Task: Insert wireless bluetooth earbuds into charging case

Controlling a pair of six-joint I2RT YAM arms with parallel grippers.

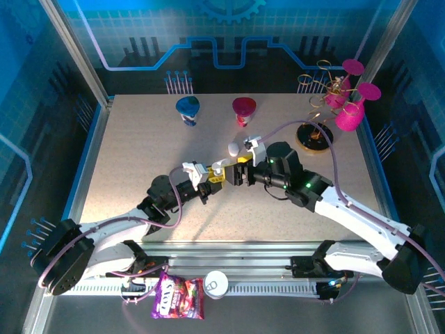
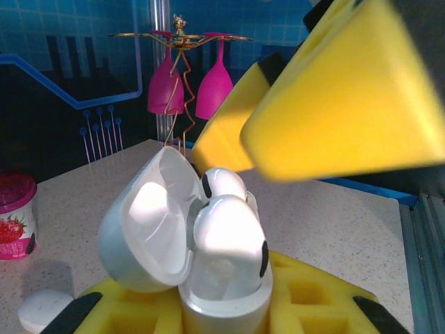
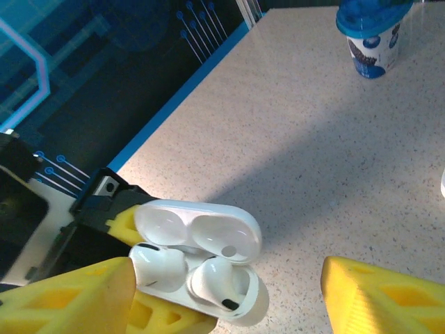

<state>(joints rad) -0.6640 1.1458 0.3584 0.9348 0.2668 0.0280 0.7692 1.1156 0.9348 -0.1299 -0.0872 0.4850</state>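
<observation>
Earbuds [image 3: 208,282]: two, white, apparently only one fully seated in open case [image 3: 252,309], the other tilted and sticking out. Case clenched in left hand [image 1: 211,175] above table [image 1: 139,153] centre. Right hand [image 1: 240,167] released, alongside. Likely outstanding: pressing that earbud in, shutting lid [image 3: 198,233].

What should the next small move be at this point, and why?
Probably bring the right gripper onto the tilted earbud and press it into its well. One earbud sits fully in its well and the other sticks out, tilted, in the charging case, which the left gripper holds in its jaws. The lid stands open, and the right jaws are open and empty close by.
</observation>
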